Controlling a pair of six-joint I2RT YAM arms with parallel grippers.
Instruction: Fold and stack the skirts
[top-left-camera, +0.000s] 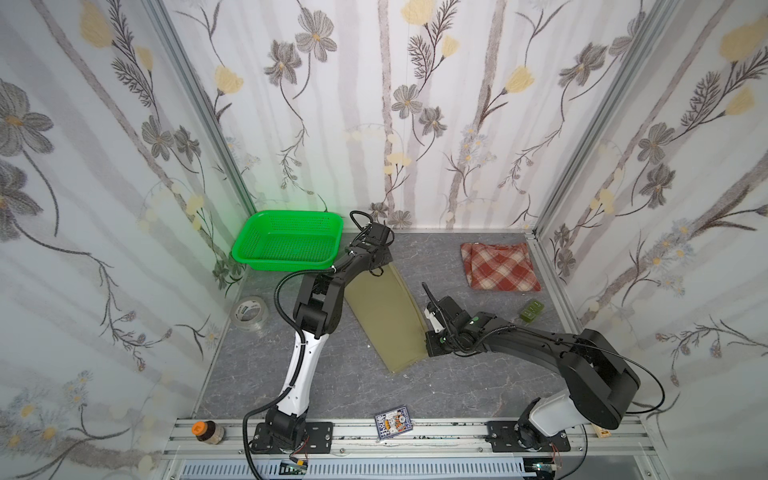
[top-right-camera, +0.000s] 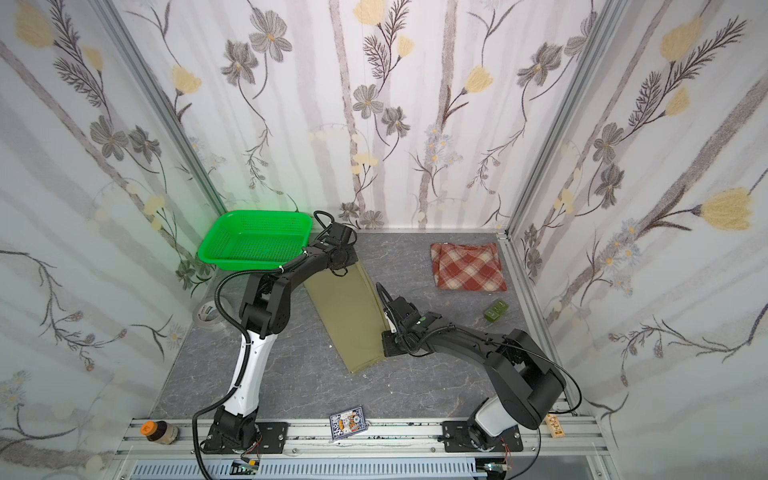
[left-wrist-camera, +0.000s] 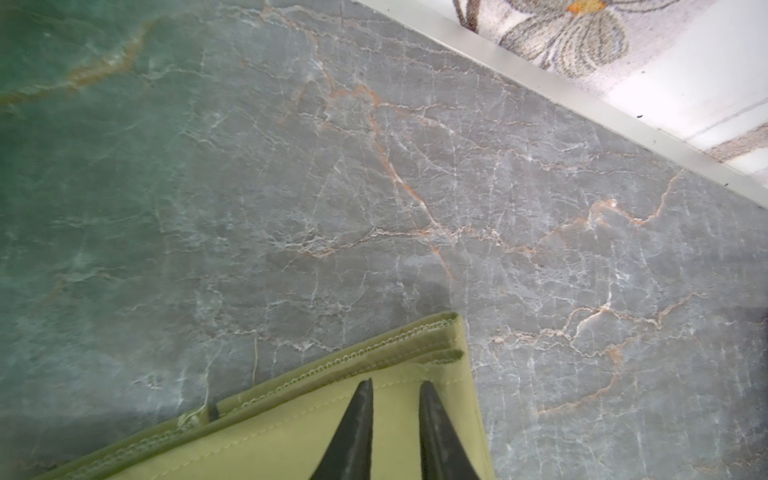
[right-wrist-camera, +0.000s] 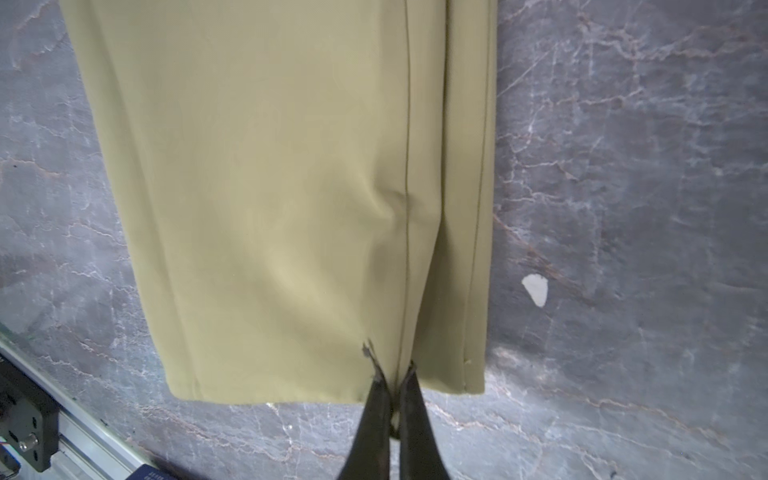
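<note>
Khaki skirt (top-left-camera: 384, 320) flat mid-table. Right gripper (right-wrist-camera: 392, 370) clamped on its 4 o'clock edge; left gripper (left-wrist-camera: 395, 384) narrowly apart over its 11 o'clock corner. Plaid skirt (top-left-camera: 500, 266) folded at 2 o'clock.

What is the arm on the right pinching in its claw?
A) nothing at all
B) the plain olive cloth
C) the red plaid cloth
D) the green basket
B: the right gripper is shut on the hem of the khaki-olive skirt, whose fabric puckers toward its tips; the plaid skirt lies apart, untouched.
</note>
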